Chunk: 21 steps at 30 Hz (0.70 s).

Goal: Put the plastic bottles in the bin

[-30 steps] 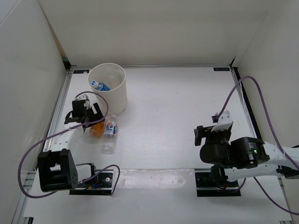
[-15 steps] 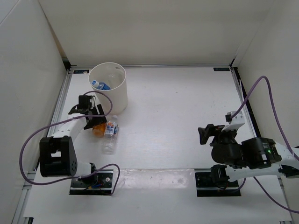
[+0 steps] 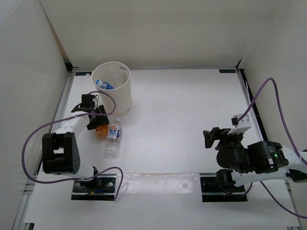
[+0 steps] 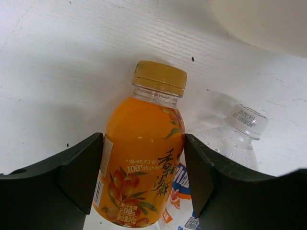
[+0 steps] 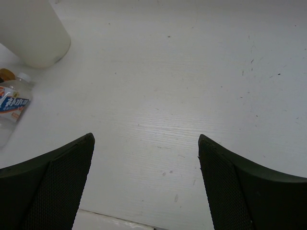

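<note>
The orange bottle [image 4: 144, 158] lies on the table just in front of the bin [image 3: 120, 98]. My left gripper [image 4: 144, 143] is shut on it, a pad pressed against each side of its body; from above the gripper [image 3: 96, 122] covers most of the bottle [image 3: 100, 131]. A clear bottle with a white-blue-red label [image 3: 113, 130] lies right beside it, its white cap [image 4: 247, 122] showing past the right finger. A blue-labelled bottle [image 3: 103, 86] lies inside the bin. My right gripper [image 3: 208, 136] hovers open over bare table at the right [image 5: 146, 143].
White walls enclose the table on the left, back and right. The bin's wall [image 4: 259, 19] stands close beyond the held bottle. The bin [image 5: 33, 33] and the labelled bottle [image 5: 12, 103] show far left in the right wrist view. Purple cables loop from both arms.
My left gripper has closed its jaws onto the orange bottle. The right arm shifted slightly to the right a second ago and has held still since.
</note>
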### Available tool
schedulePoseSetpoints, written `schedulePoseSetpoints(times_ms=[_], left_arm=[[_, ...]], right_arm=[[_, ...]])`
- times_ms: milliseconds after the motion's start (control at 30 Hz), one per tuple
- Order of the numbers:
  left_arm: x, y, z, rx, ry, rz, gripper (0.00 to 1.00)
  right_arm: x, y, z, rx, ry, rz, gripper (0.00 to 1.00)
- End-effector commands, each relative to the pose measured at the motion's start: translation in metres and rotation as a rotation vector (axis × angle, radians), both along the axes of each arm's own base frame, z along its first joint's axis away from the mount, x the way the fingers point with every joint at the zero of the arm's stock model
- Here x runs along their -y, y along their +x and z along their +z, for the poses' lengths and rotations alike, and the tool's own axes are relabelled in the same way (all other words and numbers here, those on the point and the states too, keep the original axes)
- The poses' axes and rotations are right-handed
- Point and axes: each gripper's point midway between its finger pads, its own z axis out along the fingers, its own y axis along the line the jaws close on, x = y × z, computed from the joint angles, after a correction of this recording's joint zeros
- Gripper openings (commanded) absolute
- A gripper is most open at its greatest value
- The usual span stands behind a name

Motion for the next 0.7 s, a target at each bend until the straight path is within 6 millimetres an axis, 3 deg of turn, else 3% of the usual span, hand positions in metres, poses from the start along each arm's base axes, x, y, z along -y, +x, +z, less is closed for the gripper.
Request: schedulePoseSetpoints(times_ms=[0, 67, 367, 500, 667], left_arm=[[0.003, 0.001, 0.002, -0.002, -0.014, -0.021, 0.64], [0.003, 0.004, 0.007, 0.024, -0.012, -0.019, 0.57], [-0.004, -0.012, 0.015, 0.088, 0.016, 0.033, 0.51], [-0.009, -0.015, 0.025, 0.147, 0.032, 0.070, 0.37], [-0.012, -0.020, 0.030, 0.156, 0.046, 0.101, 0.33]], right_arm=[[0.020, 0.005, 0.003, 0.035, -0.059, -0.024, 0.90], [0.020, 0.005, 0.003, 0.036, -0.056, -0.023, 0.90], [0.020, 0.005, 0.002, 0.041, -0.059, -0.030, 0.90], [0.019, 0.005, 0.002, 0.043, -0.063, -0.029, 0.90], [0.019, 0.006, 0.001, 0.044, -0.067, -0.038, 0.90]])
